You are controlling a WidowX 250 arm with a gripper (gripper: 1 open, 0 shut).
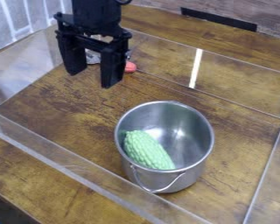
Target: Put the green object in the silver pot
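Green object point(147, 150) lay inside pot point(201, 122), lower centre of frame, against its left inner wall; long axis ran upper left to lower right. Gripper point(91, 71) hung upper left, pointing straight down, jaws wide apart, empty, well apart from pot. Small red object point(129, 64) sat just right of gripper on wooden table point(60, 114). Clear walls point(196, 68) ringed table.

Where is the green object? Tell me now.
The green object lies inside the silver pot, against its left wall, in the camera view's lower middle, well apart from the open gripper.
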